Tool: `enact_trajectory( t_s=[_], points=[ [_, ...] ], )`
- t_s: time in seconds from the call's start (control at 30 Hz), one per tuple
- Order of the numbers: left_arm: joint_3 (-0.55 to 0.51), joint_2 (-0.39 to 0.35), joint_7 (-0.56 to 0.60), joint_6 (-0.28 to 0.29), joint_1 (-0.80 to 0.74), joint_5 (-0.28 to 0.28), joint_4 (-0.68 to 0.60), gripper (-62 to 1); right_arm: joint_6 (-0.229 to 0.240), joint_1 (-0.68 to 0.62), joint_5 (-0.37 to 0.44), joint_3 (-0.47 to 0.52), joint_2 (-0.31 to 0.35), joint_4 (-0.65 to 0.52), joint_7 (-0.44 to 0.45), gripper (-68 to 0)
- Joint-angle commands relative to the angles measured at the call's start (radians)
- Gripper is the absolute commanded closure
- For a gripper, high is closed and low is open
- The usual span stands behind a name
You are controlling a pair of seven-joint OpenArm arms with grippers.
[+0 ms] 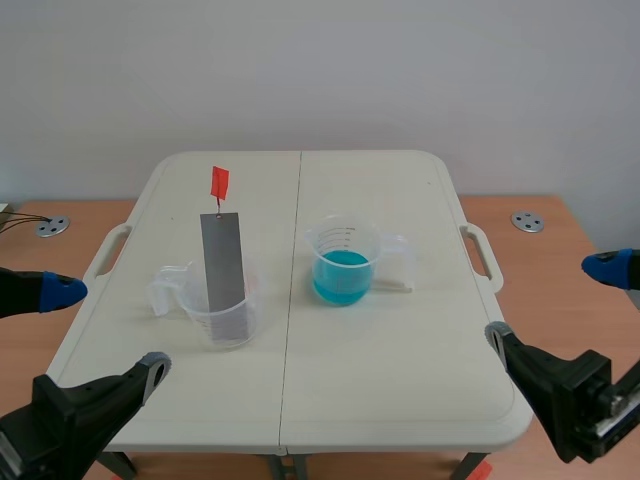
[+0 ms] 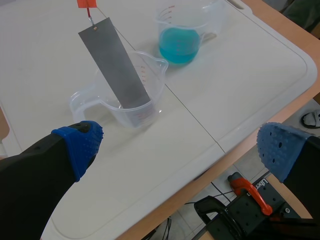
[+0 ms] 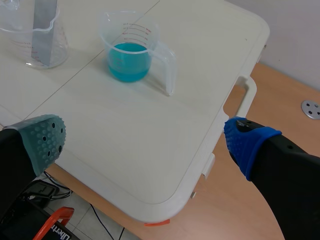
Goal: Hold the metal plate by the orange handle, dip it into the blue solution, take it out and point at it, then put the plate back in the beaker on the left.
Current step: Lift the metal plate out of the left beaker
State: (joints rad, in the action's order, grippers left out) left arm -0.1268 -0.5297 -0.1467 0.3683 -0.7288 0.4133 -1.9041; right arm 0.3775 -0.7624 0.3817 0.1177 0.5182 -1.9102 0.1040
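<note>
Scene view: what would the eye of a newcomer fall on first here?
The tall grey metal plate stands out most, leaning in the clear beaker on the left half of the table, its orange handle at the top. Next comes the blue solution in the second beaker on the right half. The left gripper and the right gripper hang open near the table's front edge.

orange handle clipped at edge in left wrist view, metal plate upper part cropped in right wrist view
</note>
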Motion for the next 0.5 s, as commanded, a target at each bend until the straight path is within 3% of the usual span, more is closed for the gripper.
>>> enact_trajectory(
  t_s=[0.0, 0.47],
  points=[
    [0.003, -0.003, 0.014, 0.0, -0.002, 0.01, -0.006, -62.3, -0.003, 0.012, 0.006, 0.001, 0.005, -0.013, 0.002, -66.3],
    [0.003, -0.002, 0.015, 0.0, -0.002, 0.01, -0.006, -62.3, 0.005, 0.021, 0.006, 0.001, 0.005, -0.013, -0.004, -66.3]
  ],
)
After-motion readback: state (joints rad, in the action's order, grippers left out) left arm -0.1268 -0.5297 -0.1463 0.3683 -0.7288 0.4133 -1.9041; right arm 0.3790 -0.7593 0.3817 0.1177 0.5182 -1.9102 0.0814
